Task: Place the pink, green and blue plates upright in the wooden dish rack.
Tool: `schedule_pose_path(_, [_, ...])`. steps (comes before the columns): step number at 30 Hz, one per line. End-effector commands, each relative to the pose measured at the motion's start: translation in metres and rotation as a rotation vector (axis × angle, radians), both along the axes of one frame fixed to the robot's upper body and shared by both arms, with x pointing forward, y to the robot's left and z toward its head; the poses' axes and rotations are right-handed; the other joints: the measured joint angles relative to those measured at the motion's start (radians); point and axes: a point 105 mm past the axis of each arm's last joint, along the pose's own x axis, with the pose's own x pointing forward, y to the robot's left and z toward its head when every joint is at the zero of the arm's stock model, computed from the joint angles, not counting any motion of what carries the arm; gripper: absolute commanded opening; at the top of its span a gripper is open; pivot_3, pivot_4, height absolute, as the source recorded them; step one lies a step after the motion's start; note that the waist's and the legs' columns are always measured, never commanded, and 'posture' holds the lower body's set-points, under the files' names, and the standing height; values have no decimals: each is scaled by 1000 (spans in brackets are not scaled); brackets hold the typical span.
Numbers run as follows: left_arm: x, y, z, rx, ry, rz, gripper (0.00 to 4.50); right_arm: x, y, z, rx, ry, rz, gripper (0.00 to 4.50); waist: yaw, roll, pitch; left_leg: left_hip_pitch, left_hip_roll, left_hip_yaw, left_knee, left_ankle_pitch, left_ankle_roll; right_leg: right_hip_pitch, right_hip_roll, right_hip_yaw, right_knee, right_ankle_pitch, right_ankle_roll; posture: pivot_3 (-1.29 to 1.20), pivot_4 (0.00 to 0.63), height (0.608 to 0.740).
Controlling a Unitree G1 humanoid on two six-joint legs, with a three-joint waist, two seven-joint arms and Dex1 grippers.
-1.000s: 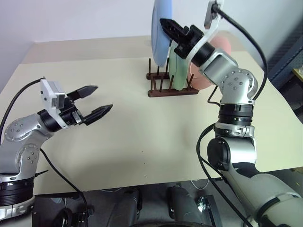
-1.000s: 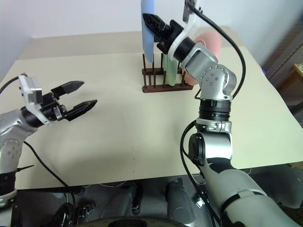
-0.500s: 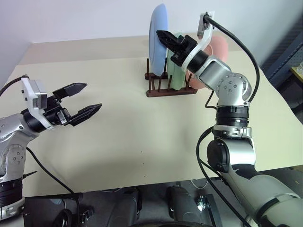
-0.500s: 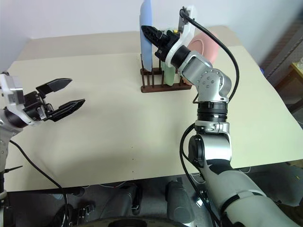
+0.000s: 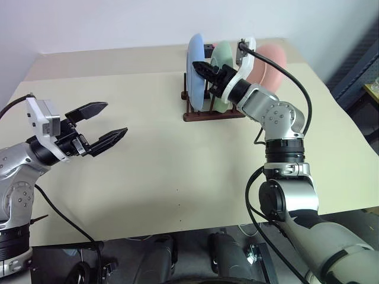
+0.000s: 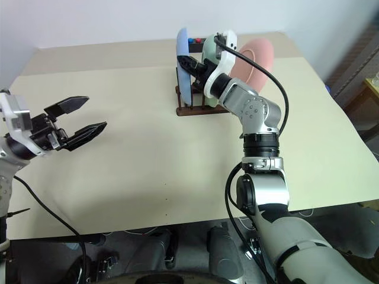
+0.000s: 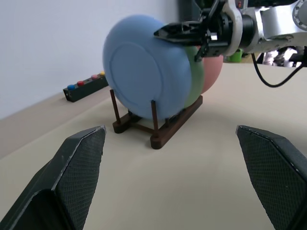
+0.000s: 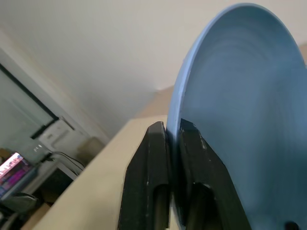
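Tabletop of smooth, matte beige (image 5: 177, 154) carries everything, and near its far edge stands the dark wooden dish rack (image 5: 204, 111), a low frame of thin upright pegs. All three round, shallow, matte plates stand on edge in it: the light blue plate (image 5: 194, 66) in the end slot nearest the robot's left, the pale mint green plate (image 5: 222, 56) next behind it, and the salmon pink plate (image 5: 269, 59) at the far end toward the right, leaning a little. Right gripper (image 5: 204, 67), two slim black textured fingers, pinches the blue plate's upper rim, one finger on each face as the right wrist view shows; the clamp looks light, perhaps easing. Left gripper (image 5: 108, 126) hangs over bare table well apart from the rack, its jaws spread wide and empty. Risk lies in the release, I judge: a finger catching the smooth rim as it pulls out could lift or tip the blue plate off its pegs, knock it against the green one, or drag the light rack along the slick tabletop.
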Motion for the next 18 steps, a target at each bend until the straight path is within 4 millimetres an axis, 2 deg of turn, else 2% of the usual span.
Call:
schedule_pose_path(1, [-3, -3, 6, 12, -45, -4, 4500, -1, 0, 12, 6, -54, -7, 2049, 0, 0, 0, 0, 0, 0, 0, 1, -1, 0, 0, 0, 0, 0, 0, 0, 150, 740])
schedule_pose_path(5, [-3, -4, 6, 8, -44, -5, 4500, -4, 0, 15, 6, -73, 0, 4089, 0, 0, 0, 0, 0, 0, 0, 1, -1, 0, 0, 0, 0, 0, 0, 0, 150, 740])
schedule_pose_path(6, [-3, -4, 6, 7, -44, -6, 4500, -6, 1, 17, 3, -84, 1, 4478, 0, 0, 0, 0, 0, 0, 0, 1, -1, 0, 0, 0, 0, 0, 0, 0, 150, 740])
schedule_pose_path(18, [-2, -7, 6, -14, -31, -29, 4500, -36, 1, 51, -88, -292, 65, 4478, 0, 0, 0, 0, 0, 0, 0, 0, -1, 0, 0, 0, 0, 0, 0, 0, 150, 740])
